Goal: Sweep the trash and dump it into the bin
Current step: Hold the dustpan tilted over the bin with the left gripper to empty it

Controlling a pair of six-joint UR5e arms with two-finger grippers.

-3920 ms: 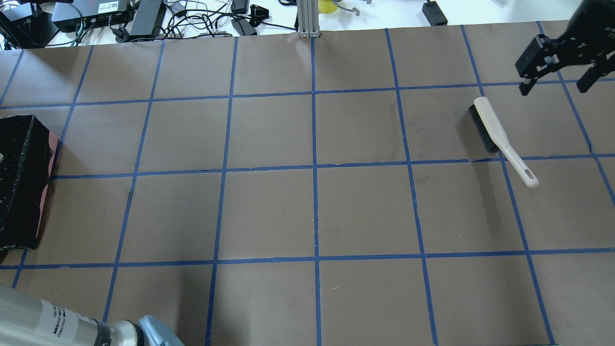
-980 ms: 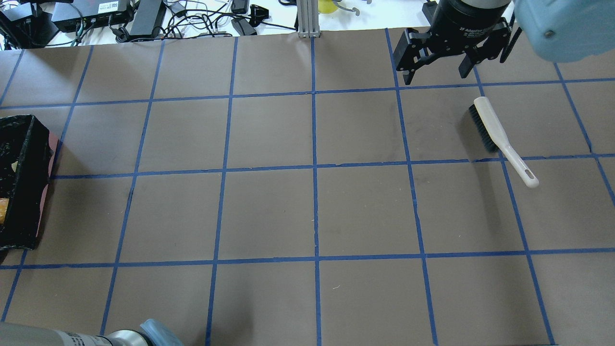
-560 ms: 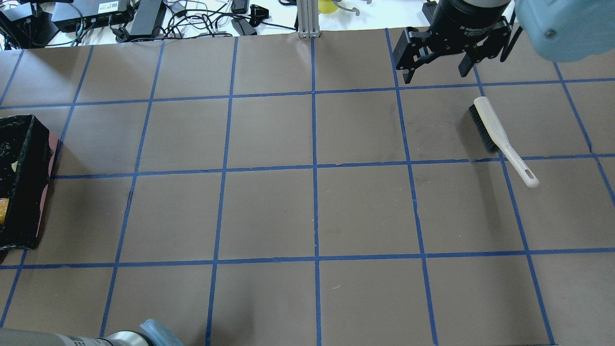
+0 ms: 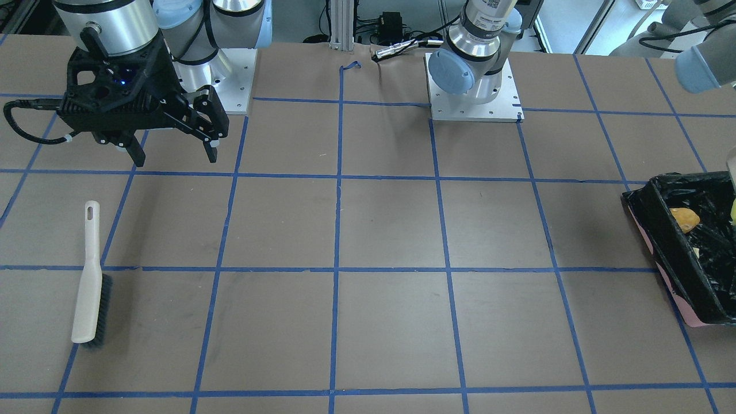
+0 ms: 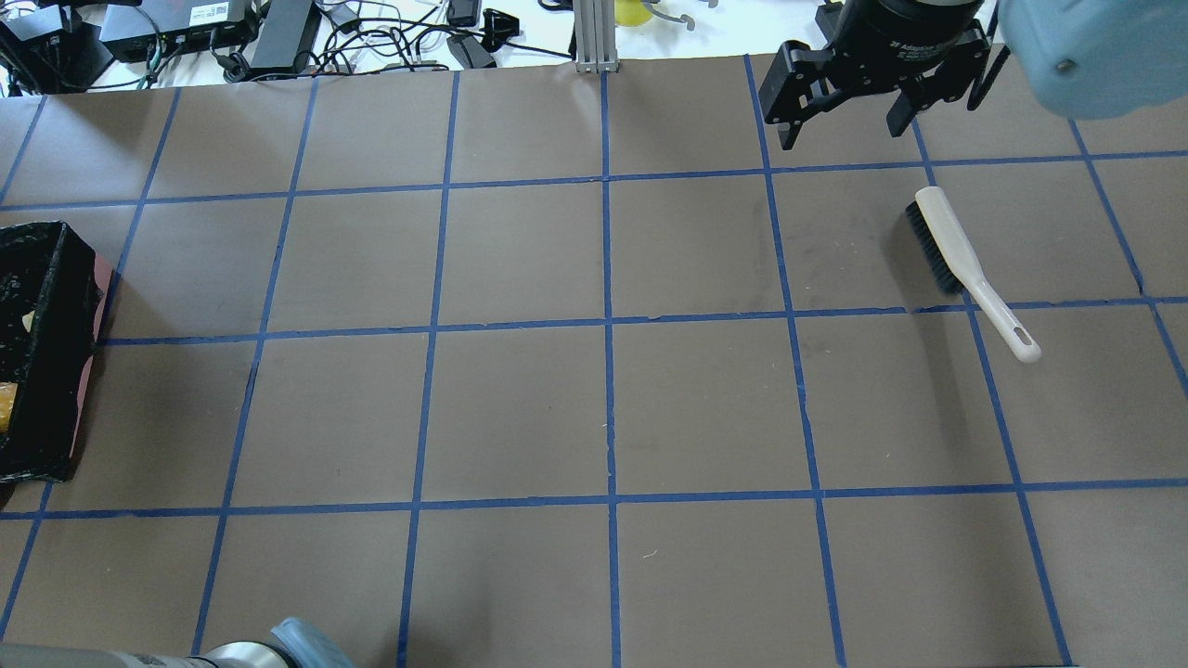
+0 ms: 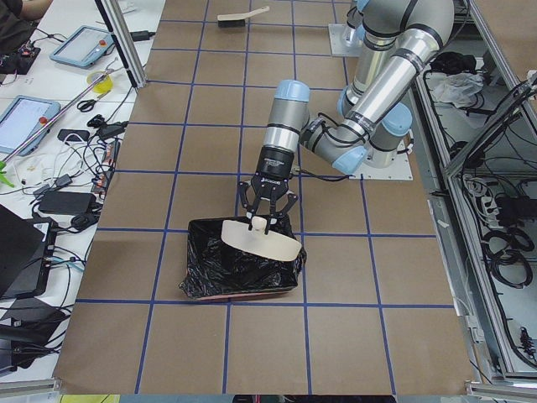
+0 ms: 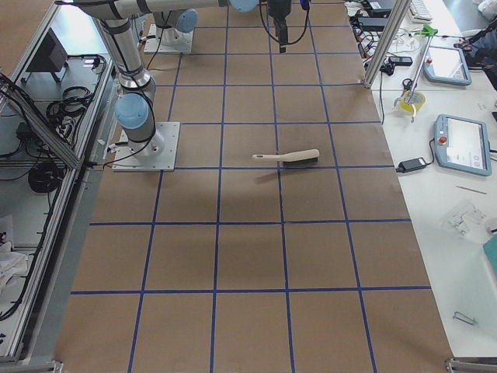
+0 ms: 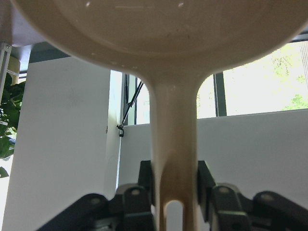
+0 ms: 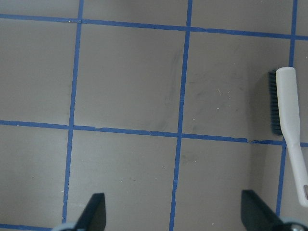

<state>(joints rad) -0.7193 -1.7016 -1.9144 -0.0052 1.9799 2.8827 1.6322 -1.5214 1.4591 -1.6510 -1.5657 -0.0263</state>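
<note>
The bin (image 4: 661, 227), pink-sided with a black bag, stands at the table's end on my left; it also shows in the overhead view (image 5: 56, 278) and the exterior left view (image 6: 210, 281). The brown lump (image 4: 685, 218) and a pale scrap (image 5: 28, 320) lie inside it. A sliver of yellow shows at the frame edge (image 4: 734, 210). My left gripper (image 8: 174, 185) is shut on the handle of the beige dustpan (image 6: 260, 242), held tipped over the bin. My right gripper (image 5: 849, 130) is open and empty, hovering beyond the brush (image 5: 956, 260).
The beige brush with black bristles lies flat on the brown paper, also visible in the front view (image 4: 89, 287) and the right wrist view (image 9: 288, 120). Cables and boxes (image 5: 213, 32) sit past the table's far edge.
My right gripper has swung in from the far right edge to beside the brush's far end, then barely shifted. The brown lump has appeared in the bin. The brush has not moved.
</note>
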